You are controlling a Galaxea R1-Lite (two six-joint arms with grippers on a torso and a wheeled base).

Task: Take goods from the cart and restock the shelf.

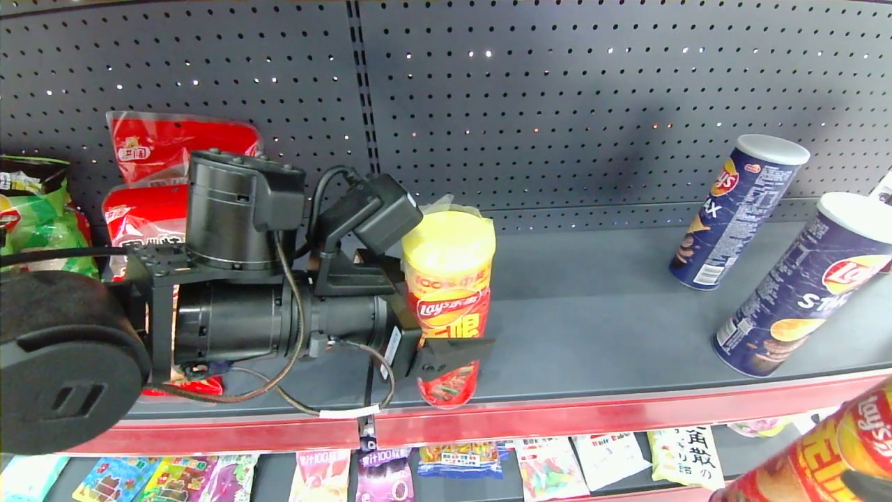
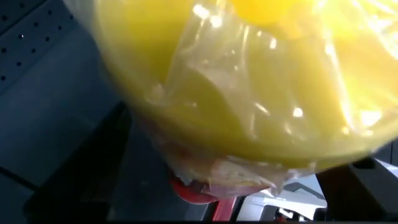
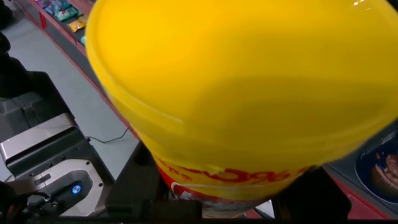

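Observation:
My left gripper (image 1: 446,335) is open around a red chip can with a yellow lid (image 1: 449,279). The can is upright at the grey shelf's (image 1: 592,328) front edge, left of centre. I cannot tell whether its base touches the shelf. In the left wrist view its plastic-wrapped yellow lid (image 2: 249,81) sits between dark fingers (image 2: 81,168). My right gripper (image 3: 224,208) is shut on a second red can with a yellow lid (image 3: 249,93). That second can (image 1: 829,453) is low at the right, below shelf level.
Two dark blue chip cans (image 1: 739,209) (image 1: 808,279) stand tilted at the shelf's right end. Red snack bags (image 1: 160,146) and a green bag (image 1: 35,209) fill the back left. The shelf between holds free room. Small packets (image 1: 453,460) lie on the lower shelf.

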